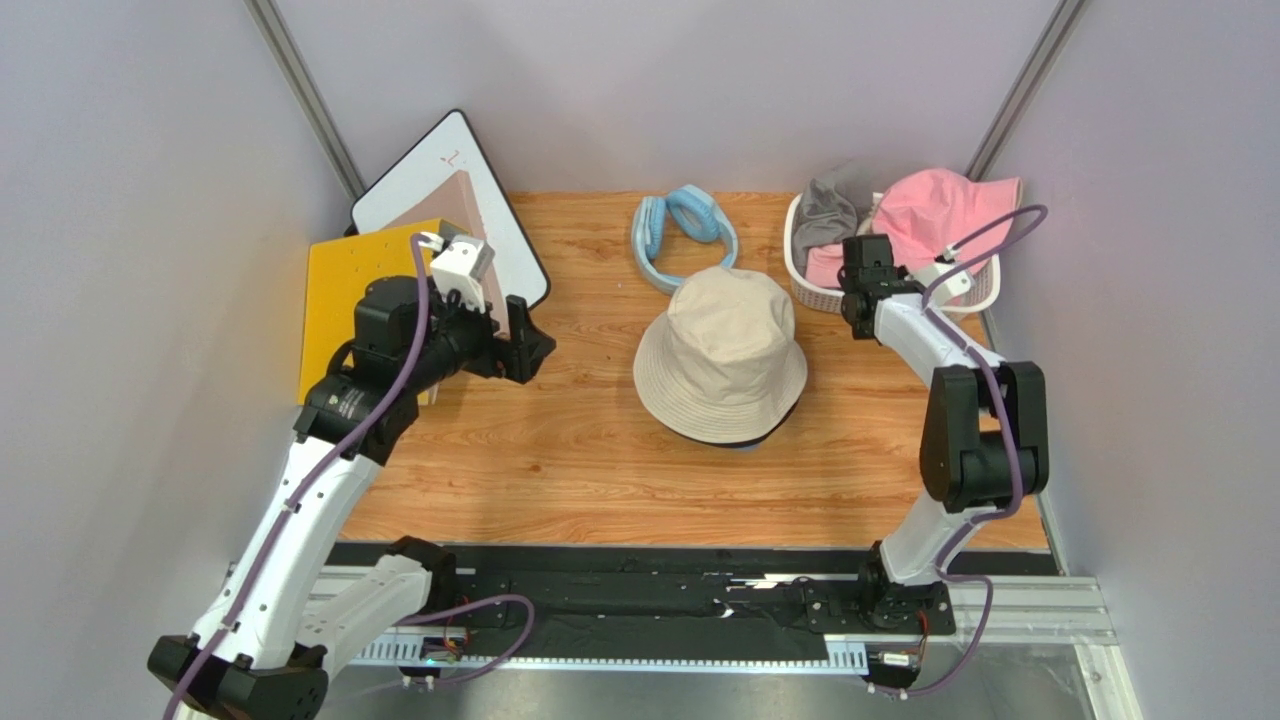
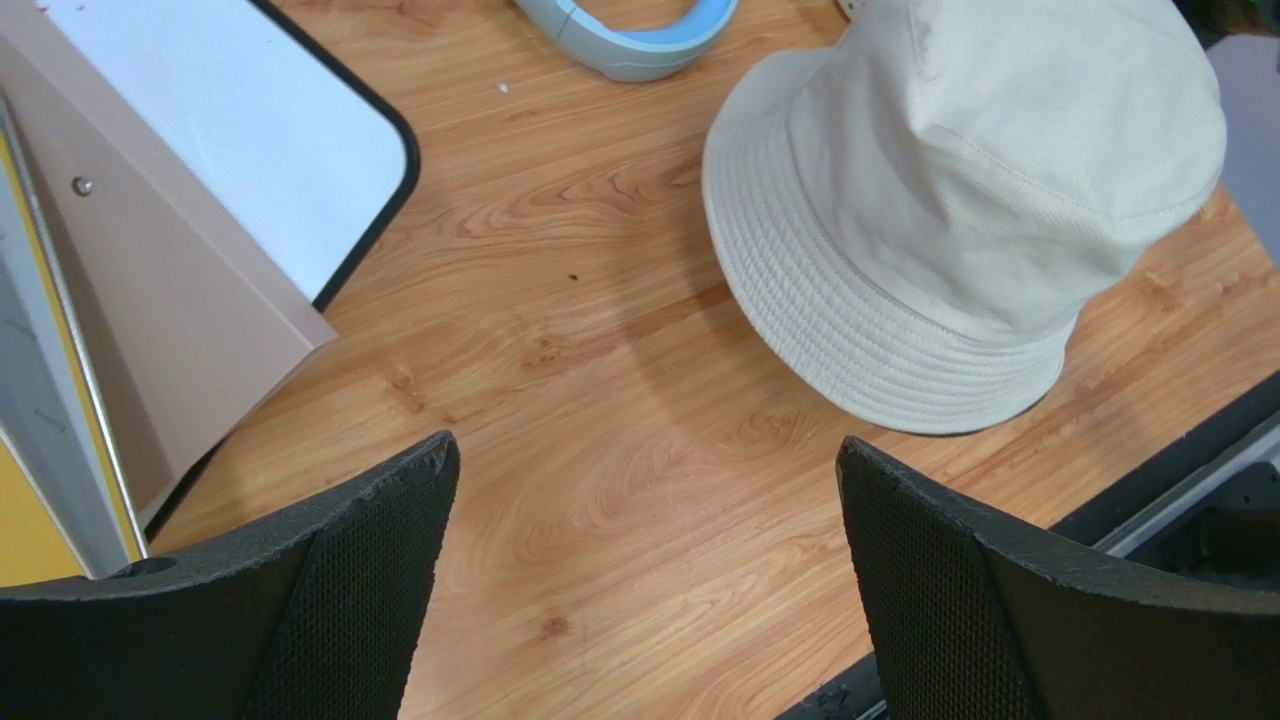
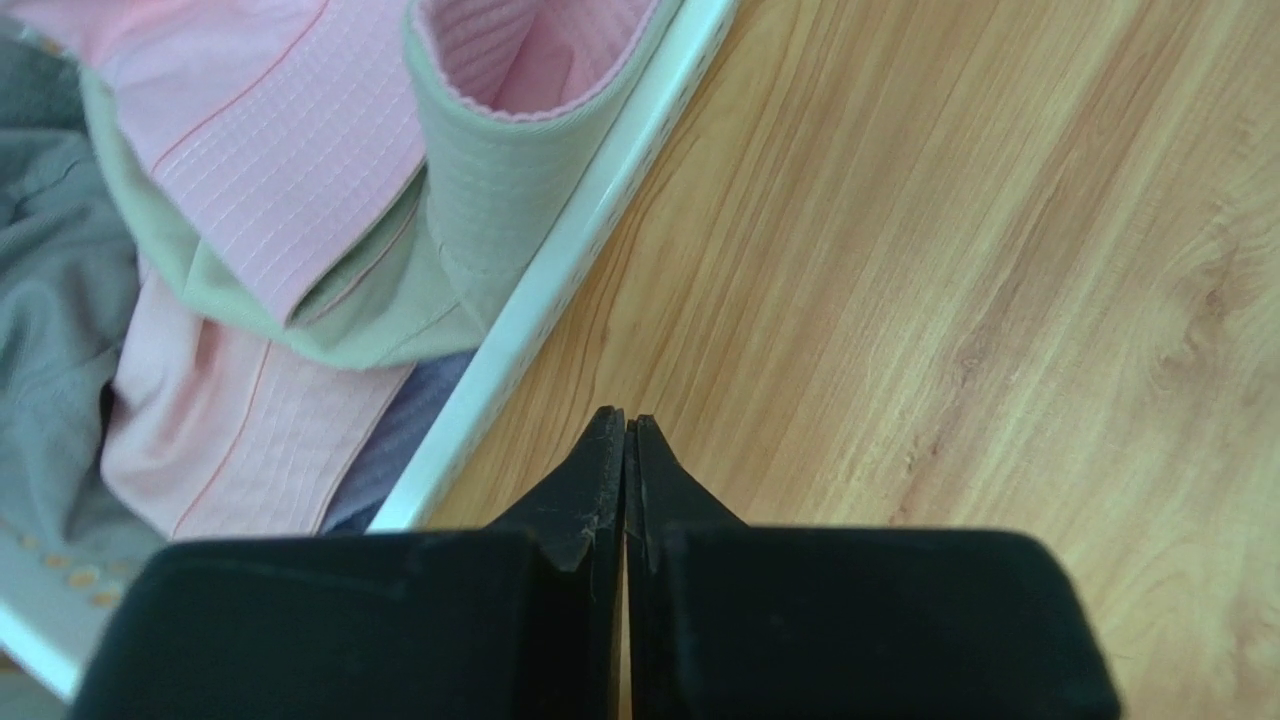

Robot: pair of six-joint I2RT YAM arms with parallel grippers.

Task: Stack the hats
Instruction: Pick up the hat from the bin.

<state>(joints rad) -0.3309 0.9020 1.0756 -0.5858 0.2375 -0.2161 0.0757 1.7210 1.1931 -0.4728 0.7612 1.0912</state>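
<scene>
A beige hat (image 1: 721, 353) (image 2: 962, 210) lies crown up in the middle of the table, with a dark brim edge (image 1: 739, 440) showing under its near side. A pink hat (image 1: 947, 210) (image 3: 256, 165) and a grey hat (image 1: 827, 210) (image 3: 45, 300) lie crumpled in a white basket (image 1: 812, 288) (image 3: 556, 285) at the back right. My right gripper (image 1: 860, 285) (image 3: 624, 423) is shut with nothing in it, hovering at the basket's rim. My left gripper (image 1: 519, 338) (image 2: 646, 450) stands wide open over bare wood, left of the beige hat.
A pair of light blue headphones lies behind the beige hat. A white board (image 1: 451, 188) (image 2: 226, 135) and a yellow panel (image 1: 338, 300) lean at the back left, close to my left gripper. Grey walls enclose the table.
</scene>
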